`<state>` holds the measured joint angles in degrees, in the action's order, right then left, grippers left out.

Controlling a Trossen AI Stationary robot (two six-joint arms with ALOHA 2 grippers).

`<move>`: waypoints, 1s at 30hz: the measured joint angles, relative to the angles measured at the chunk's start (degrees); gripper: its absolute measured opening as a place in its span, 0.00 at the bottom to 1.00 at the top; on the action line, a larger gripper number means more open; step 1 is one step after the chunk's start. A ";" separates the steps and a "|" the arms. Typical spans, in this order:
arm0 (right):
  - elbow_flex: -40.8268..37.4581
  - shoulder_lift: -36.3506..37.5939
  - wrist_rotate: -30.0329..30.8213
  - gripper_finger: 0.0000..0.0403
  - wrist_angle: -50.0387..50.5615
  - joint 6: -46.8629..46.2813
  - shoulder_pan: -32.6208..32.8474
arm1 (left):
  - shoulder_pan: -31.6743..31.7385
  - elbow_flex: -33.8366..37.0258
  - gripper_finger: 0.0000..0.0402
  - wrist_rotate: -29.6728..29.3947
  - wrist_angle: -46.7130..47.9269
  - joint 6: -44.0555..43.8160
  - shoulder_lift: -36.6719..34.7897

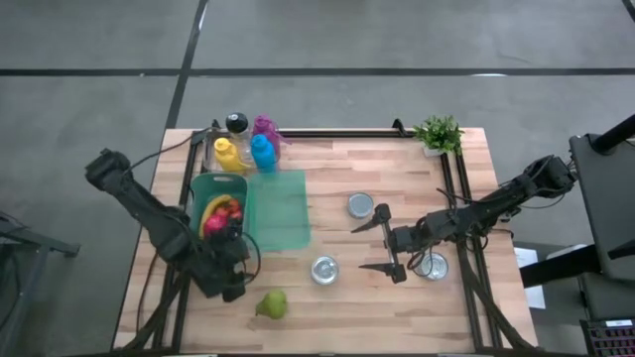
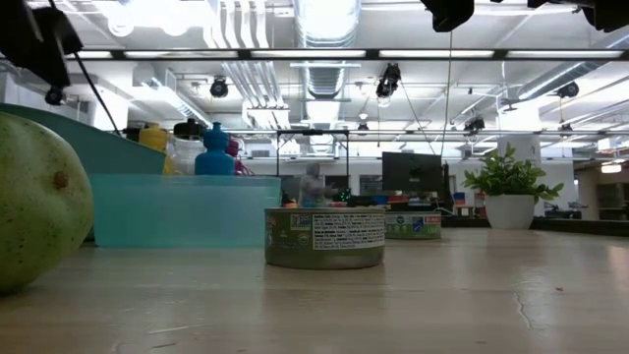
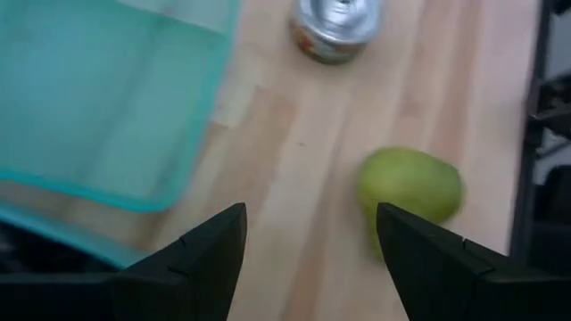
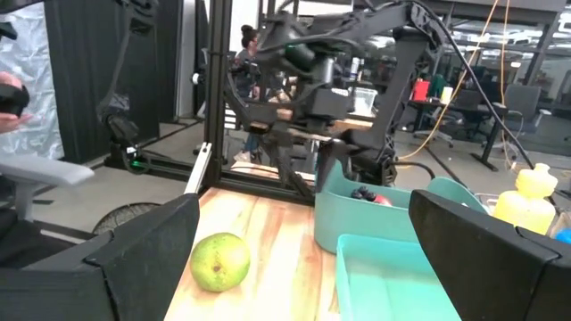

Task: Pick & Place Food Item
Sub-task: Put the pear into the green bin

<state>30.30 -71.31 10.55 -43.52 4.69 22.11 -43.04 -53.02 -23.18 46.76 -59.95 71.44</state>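
Fruit is seen in two places: a green pear (image 1: 272, 303) lies on the bare wooden table (image 1: 397, 307) near its front edge, and a yellow banana with red pieces (image 1: 220, 211) sits inside the teal plastic bin (image 1: 202, 188). The left gripper (image 1: 234, 281) is held at about nine o'clock from the pear, just beside it and apart from it, with its fingers spread and nothing between them. An open teal container stands at three o'clock from the bin, touching it. At three o'clock from the pear, a silver tin can (image 1: 324, 269) stands upright. The right gripper (image 1: 382, 246) is parked at three o'clock from that can, its fingers wide apart and empty. A second tin can (image 1: 361, 205) stands at twelve o'clock from this gripper. Coloured plastic bottles (image 1: 247, 149) are grouped at the bin's twelve o'clock, and a small potted plant (image 1: 439, 133) occupies the far right corner.
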 joint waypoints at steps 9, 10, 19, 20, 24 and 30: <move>0.00 0.00 0.01 0.99 0.01 0.00 -0.01 | -12.44 -5.44 0.63 -7.03 3.26 -11.87 8.71; 0.00 0.00 0.00 0.99 0.01 0.00 -0.02 | -14.04 -6.14 0.63 -8.77 3.45 -12.48 9.72; 0.00 0.00 0.00 0.99 0.01 0.00 -0.02 | -20.68 -11.50 0.63 -18.12 6.76 -16.51 17.22; 0.00 0.00 0.00 0.99 -0.01 -0.02 -0.02 | -20.67 -12.01 0.63 -17.77 7.52 -17.18 17.81; 0.00 -0.02 0.02 0.99 0.01 0.00 -0.02 | -20.68 -12.89 0.63 -17.24 7.60 -18.30 19.48; 0.02 -0.02 0.00 0.99 0.01 0.00 -0.02 | -21.04 -13.15 0.63 -16.90 5.09 -19.90 21.38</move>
<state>30.33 -71.33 10.55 -43.51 4.69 22.09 -64.09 -66.17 -40.07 51.85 -79.85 92.82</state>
